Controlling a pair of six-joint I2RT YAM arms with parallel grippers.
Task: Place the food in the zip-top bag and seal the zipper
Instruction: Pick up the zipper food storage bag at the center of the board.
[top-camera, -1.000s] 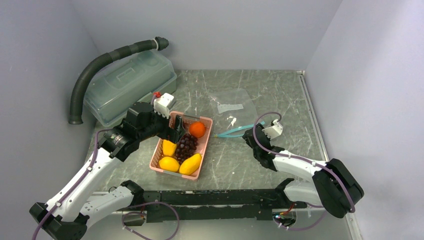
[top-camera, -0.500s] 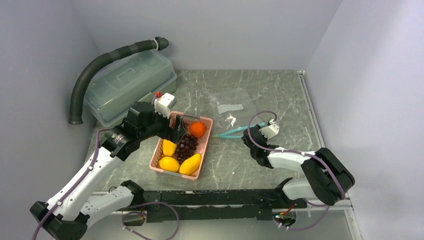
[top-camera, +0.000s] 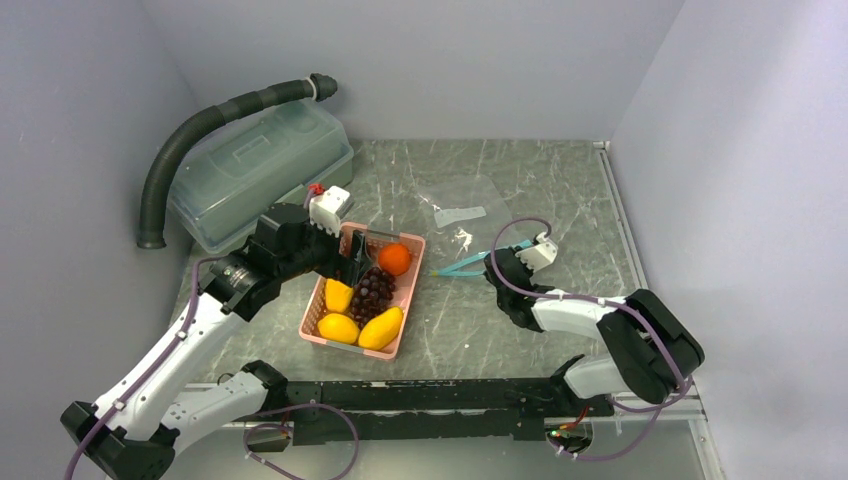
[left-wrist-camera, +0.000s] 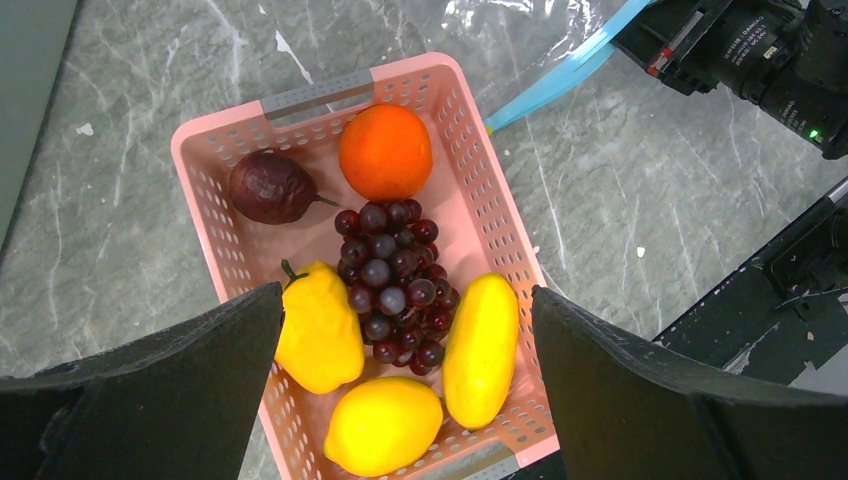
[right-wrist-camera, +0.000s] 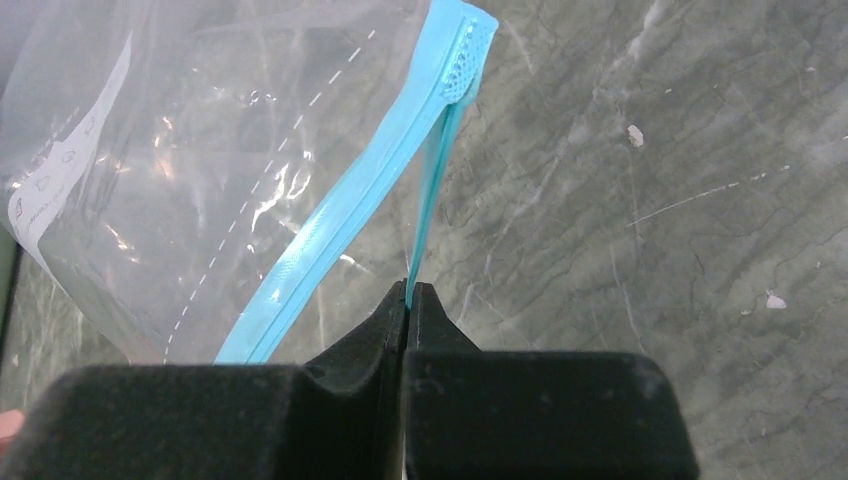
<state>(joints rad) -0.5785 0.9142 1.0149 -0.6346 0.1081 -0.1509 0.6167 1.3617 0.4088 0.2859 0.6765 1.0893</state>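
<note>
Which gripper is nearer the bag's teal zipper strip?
Right. The right gripper is shut on one lip of the zipper, touching it. The left gripper hangs open above the pink basket, apart from the strip.

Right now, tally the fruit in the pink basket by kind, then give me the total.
Orange: 1
Yellow fruits: 3
Grape bunch: 1
Dark reddish round fruit: 1
Total: 6
</note>
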